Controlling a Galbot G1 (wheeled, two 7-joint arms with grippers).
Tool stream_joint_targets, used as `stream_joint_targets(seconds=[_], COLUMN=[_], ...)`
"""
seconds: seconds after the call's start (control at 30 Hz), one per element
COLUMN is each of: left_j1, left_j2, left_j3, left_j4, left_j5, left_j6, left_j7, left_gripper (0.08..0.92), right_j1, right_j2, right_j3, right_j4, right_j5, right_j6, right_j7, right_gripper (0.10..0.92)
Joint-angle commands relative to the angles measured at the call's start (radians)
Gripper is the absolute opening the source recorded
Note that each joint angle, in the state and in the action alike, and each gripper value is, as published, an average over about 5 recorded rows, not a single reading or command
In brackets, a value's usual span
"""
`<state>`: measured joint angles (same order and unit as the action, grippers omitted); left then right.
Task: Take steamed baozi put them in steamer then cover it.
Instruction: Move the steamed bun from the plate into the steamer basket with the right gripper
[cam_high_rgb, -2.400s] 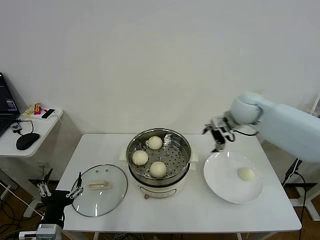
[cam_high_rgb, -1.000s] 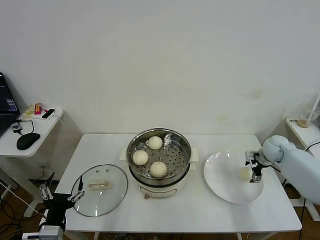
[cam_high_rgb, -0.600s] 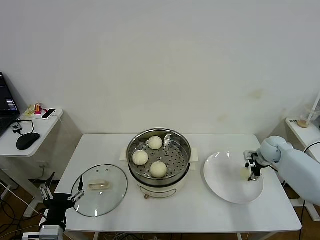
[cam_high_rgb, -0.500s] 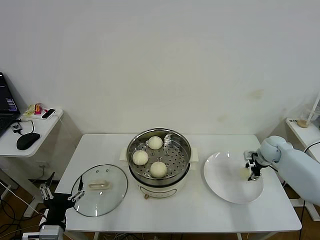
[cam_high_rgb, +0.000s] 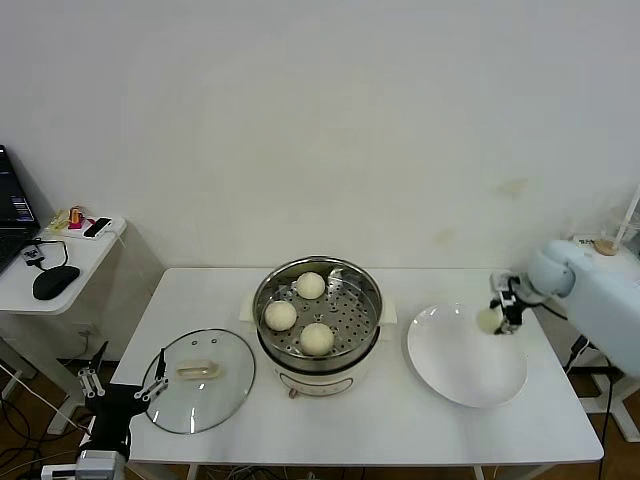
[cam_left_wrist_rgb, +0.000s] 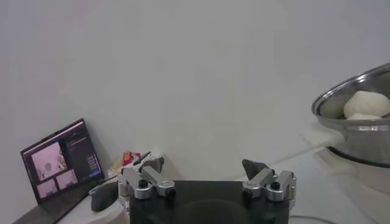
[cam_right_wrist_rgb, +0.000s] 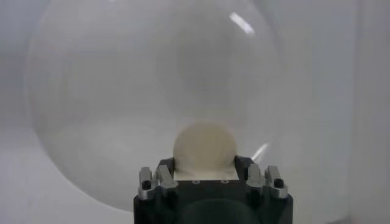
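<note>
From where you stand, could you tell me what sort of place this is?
Probably a lab set up for cooking trials: a white table with an electric steamer against a bare wall, and a side desk holding a laptop and mouse.

White table (cam_high_rgb: 400, 420): three items rest directly on it.
You have the cover (cam_high_rgb: 199, 380) near the left edge, the steamer (cam_high_rgb: 317, 315) centred, the white plate (cam_high_rgb: 466, 362) toward the right edge.

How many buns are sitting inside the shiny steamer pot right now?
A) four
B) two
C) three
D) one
C: three baozi sit on the perforated tray of the steamer, while the fourth bun is shut in the right gripper above the white plate.
</note>
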<state>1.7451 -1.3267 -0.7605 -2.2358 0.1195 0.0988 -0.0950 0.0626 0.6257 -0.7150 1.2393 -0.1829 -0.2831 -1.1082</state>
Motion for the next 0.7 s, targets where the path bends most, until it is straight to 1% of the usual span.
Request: stream_joint_targets(seconds=[0.03,0.2,0.43,0.57,0.7], left_j1=[-0.001,-0.006,-0.007,-0.01,-0.01], left_j2=[-0.002,-0.005,-0.008,-0.012,-0.014], left_j3=[0.007,0.012,0.008,0.005,-0.001], left_j4=[-0.001,0.0,0.009,0.011,0.008], left_j5=[0.001,0.0,-0.001,-0.001,-0.003], left_j6=[-0.001,-0.001,-0.003,-0.002,-0.002], left_j7=[0.0,-0.001,-0.001,-0.001,0.0], left_gripper=[0.823,0.823,0.823,0.823,0.823], right_j1=[0.468,0.577,0.573,0.541,0.495], right_j2=[0.024,0.15,0.318,0.398,0.451], right_j3=[-0.322,-0.414,-0.467,-0.475,-0.486], right_j4=[0.227,0.244,0.239,0.217,0.189], right_j5=[0.288,0.437,0.63,0.703,0.746], right_j6=[-0.099,-0.179,-0.302,-0.367,-0.411], right_j7=[0.016,0.08,0.203,0.253,0.289], right_gripper=[0.611,0.615,0.619,0.619,0.619])
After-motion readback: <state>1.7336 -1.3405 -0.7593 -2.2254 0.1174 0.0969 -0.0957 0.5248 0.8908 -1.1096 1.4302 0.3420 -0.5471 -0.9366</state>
